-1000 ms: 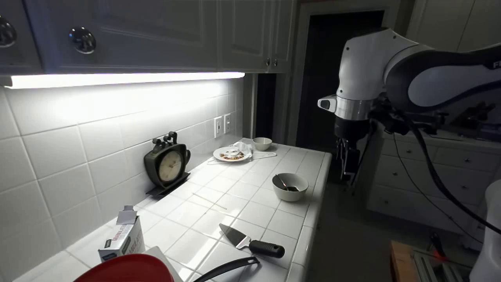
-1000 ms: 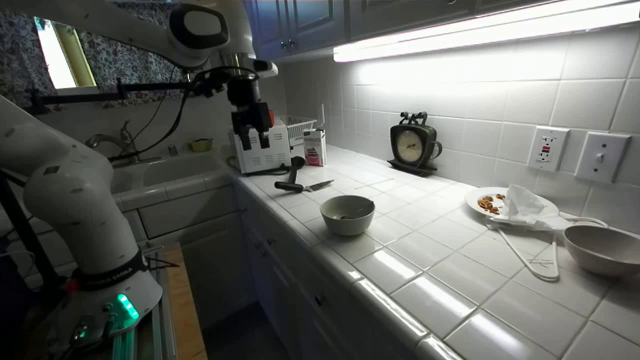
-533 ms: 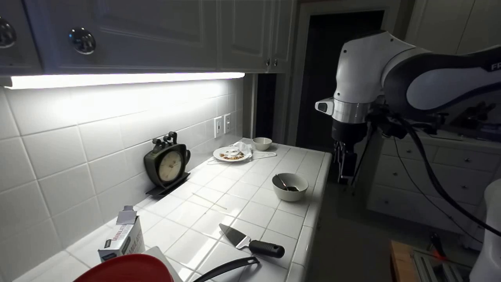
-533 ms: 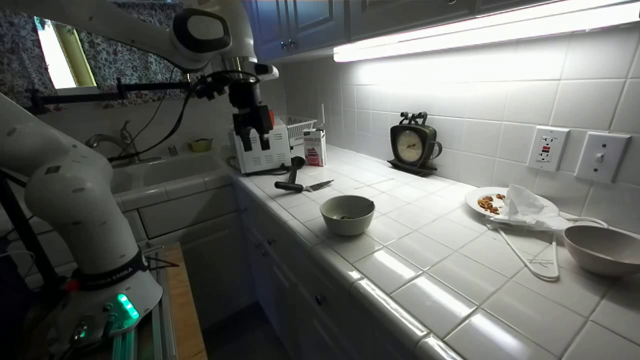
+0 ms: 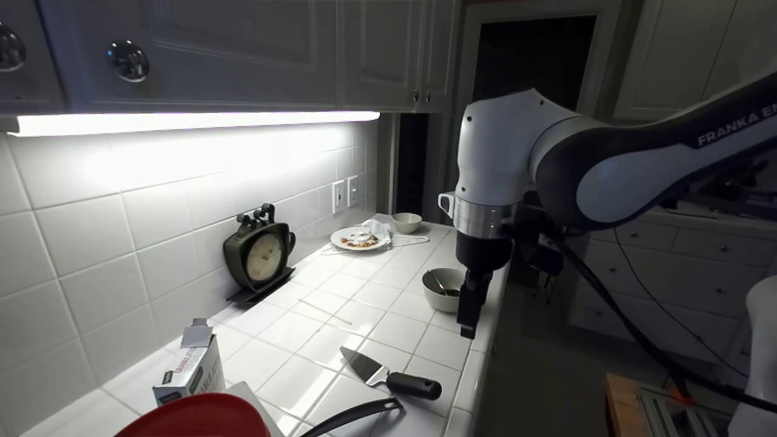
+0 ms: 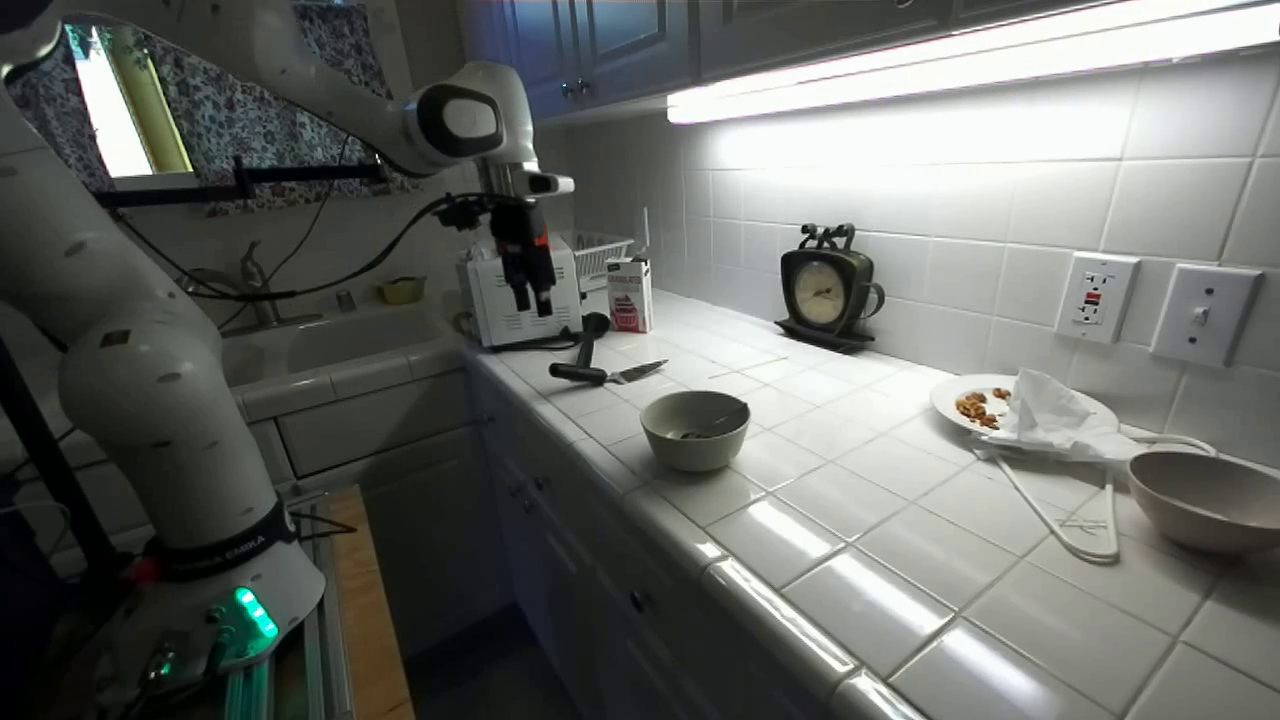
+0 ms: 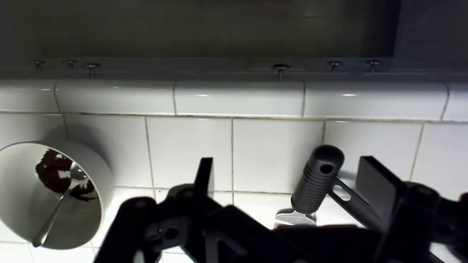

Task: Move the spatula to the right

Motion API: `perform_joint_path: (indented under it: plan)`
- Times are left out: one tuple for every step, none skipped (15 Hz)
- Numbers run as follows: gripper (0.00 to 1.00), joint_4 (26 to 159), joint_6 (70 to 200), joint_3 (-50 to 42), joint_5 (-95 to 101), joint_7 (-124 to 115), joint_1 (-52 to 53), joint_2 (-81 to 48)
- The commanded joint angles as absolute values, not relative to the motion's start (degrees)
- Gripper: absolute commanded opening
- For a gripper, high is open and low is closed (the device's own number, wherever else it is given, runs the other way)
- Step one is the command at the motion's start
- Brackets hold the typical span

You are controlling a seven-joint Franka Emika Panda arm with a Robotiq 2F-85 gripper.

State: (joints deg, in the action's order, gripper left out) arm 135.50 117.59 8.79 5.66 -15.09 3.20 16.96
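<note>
The spatula [image 5: 396, 381] lies on the tiled counter, with its black handle toward the counter's front edge and its grey wedge blade pointing inward. It also shows in an exterior view [image 6: 598, 376]. In the wrist view its ribbed handle [image 7: 317, 179] appears between the fingers, below them; most of the blade is hidden behind the gripper. My gripper [image 5: 467, 331] is open and empty, above the counter near its front edge, between the bowl and the spatula. It also shows in an exterior view [image 6: 533, 304] and in the wrist view [image 7: 287, 160], fingers wide apart.
The bowl [image 5: 442, 303] with a spoon stands near the front edge. Another utensil's [image 5: 194, 419] dark handle [image 5: 355, 415] lies close beside the spatula. A box [image 5: 194, 370], a clock [image 5: 261, 255], a plate with food [image 5: 349, 246] and another bowl [image 5: 407, 223] stand further along.
The arm has come in over the counter. The gripper has moved lower and nearer the spatula, and looks turned about its axis. The spatula, other utensil and bowls have not moved.
</note>
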Motion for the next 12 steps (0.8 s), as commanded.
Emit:
perform_joint_path:
  plan:
    - [1.0, 125.7, 115.7, 9.1, 1.9, -22.7, 3.0, 7.0]
    - [1.0, 124.0, 115.0, 8.7, 1.2, -23.8, 3.1, 5.2]
    - [1.0, 123.1, 115.3, 8.4, 0.6, -25.0, 3.2, 3.8]
    - [1.0, 122.4, 115.6, 8.0, -0.2, -25.0, 3.4, 2.4]
    - [1.0, 122.7, 117.9, 7.8, -0.1, -24.4, 3.6, 1.5]
    - [1.0, 122.2, 117.5, 7.5, -1.0, -22.7, 3.8, 0.3]
    - [1.0, 122.1, 117.7, 7.4, -0.3, -23.6, 3.9, -0.8]
    - [1.0, 121.8, 116.7, 7.2, -1.0, -23.0, 4.0, -1.8]
    - [1.0, 122.2, 117.1, 7.2, -0.6, -23.1, 4.1, -2.6]
    - [1.0, 122.5, 117.0, 7.1, -1.0, -22.5, 4.2, -3.3]
    - [1.0, 123.0, 117.4, 7.1, -0.9, -22.5, 4.3, -3.9]
    - [1.0, 123.0, 116.9, 7.1, -1.4, -21.9, 4.4, -4.6]
